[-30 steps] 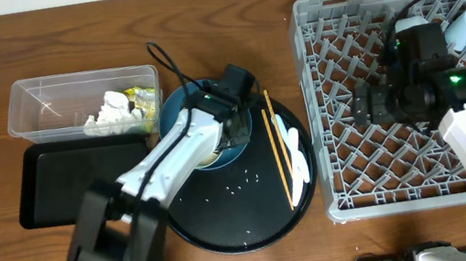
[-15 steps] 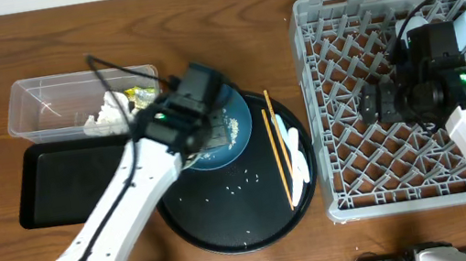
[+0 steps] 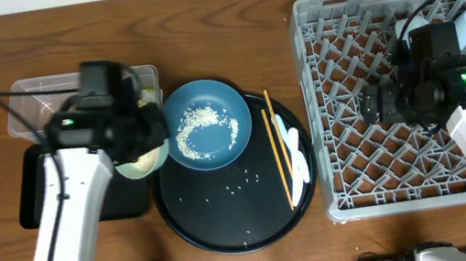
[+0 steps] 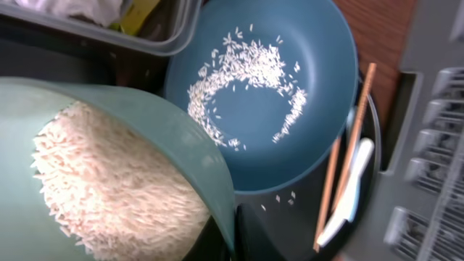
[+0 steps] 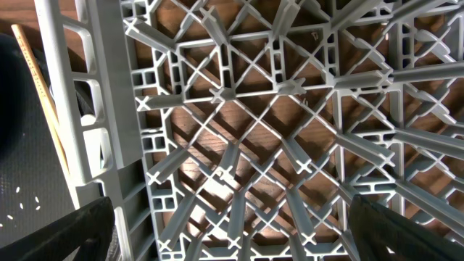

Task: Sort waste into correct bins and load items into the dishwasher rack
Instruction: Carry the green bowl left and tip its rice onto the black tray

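The left gripper (image 3: 130, 142) is clamping the tilted, rice-filled small bowl (image 3: 143, 162) over the black tray's (image 3: 65, 183) right edge, just beside the big bowl (image 3: 210, 135), while the right gripper (image 5: 232, 210) is hovering wide open and empty over the rack (image 3: 322, 136).

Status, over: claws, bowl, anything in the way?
Left claw holding rice-filled small bowl over black tray's edge. Right claw open, empty, over rack. Nothing in the way.
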